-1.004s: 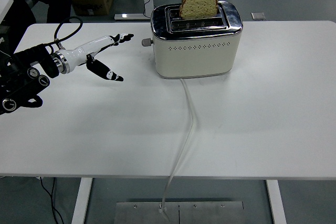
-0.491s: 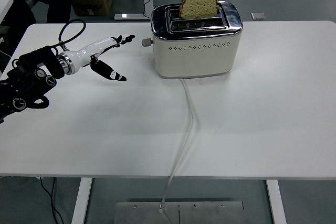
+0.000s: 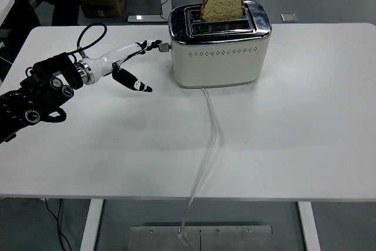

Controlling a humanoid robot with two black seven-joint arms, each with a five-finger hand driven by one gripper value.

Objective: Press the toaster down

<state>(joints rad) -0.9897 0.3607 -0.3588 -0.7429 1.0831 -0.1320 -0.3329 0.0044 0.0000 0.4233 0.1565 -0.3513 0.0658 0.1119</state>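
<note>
So the toaster (image 3: 220,45) sits at the far middle of the table (image 3: 294,121), bread (image 3: 222,5) sticking up, and its lever (image 3: 164,47) pokes out the left end. That lever is at about 3 o'clock from the left hand (image 3: 126,63), just off the fingertips (image 3: 154,43). Fingers are spread, holding nothing. Compared with a second ago the hand has slid right, much closer to the lever. Right arm isn't visible.

No readable text, toaster (image 3: 220,48) markings too small, no labels legible
</note>
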